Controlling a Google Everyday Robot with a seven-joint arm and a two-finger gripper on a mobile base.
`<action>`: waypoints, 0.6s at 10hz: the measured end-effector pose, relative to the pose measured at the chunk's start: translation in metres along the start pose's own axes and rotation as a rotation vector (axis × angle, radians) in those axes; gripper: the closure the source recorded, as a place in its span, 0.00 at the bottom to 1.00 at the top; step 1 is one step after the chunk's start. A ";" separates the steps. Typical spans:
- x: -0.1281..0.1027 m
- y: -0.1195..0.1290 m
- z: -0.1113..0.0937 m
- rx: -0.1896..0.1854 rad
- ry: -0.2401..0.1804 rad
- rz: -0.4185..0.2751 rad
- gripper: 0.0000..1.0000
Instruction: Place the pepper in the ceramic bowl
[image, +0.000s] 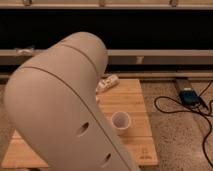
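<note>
My large beige arm housing (65, 110) fills the left and middle of the camera view. It hides the left part of the wooden table (130, 95), where the pepper and the ceramic bowl stood; neither shows now. My gripper is not in view.
A small white cup (121, 120) stands on the table right of my arm. A white bottle (107, 83) lies near the table's far edge. A blue device (189, 96) with black cables (172, 107) lies on the speckled floor at right. A dark shelf wall runs along the back.
</note>
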 end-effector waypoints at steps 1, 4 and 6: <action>0.010 0.025 0.005 -0.009 0.006 -0.040 0.20; 0.022 0.067 0.032 -0.029 0.015 -0.122 0.20; 0.021 0.070 0.045 -0.032 0.018 -0.136 0.20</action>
